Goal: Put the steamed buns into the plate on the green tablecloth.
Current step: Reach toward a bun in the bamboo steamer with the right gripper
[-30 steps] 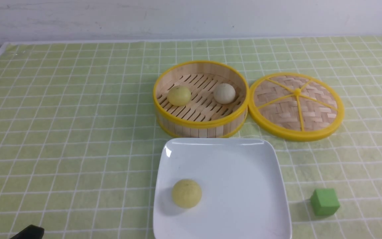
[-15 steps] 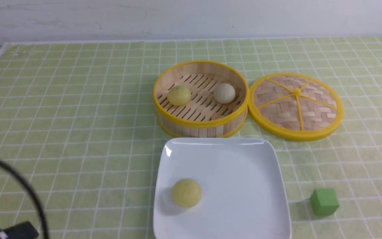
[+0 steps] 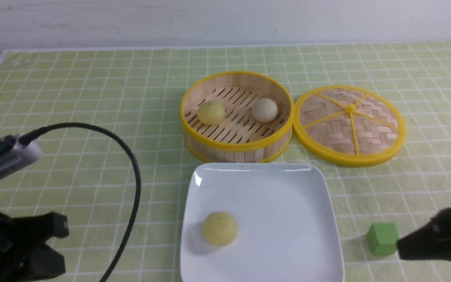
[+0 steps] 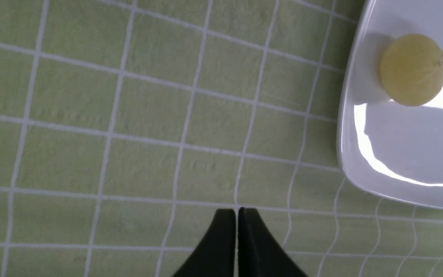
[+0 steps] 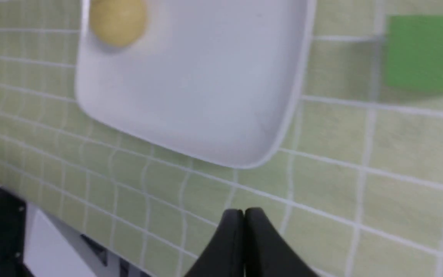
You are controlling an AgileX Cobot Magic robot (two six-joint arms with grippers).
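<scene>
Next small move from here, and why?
Probably bring the right gripper forward over the off-white bun in the steamer, opening it on the way: its fingertips are together with nothing between them, that bun sits on the steamer's right side, and only one bun is on the plate.

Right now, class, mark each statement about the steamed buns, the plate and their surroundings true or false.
1. A pale yellow round bun lies on the white square plate. True.
2. The round bamboo steamer holds three buns. False: it holds two, one pale yellow, one off-white.
3. The woven yellow-rimmed lid covers the steamer. False: it lies beside it.
4. The small green cube sits outside the plate. True.
5. The left pincer grips a bun. False: it is shut and holds nothing.
</scene>
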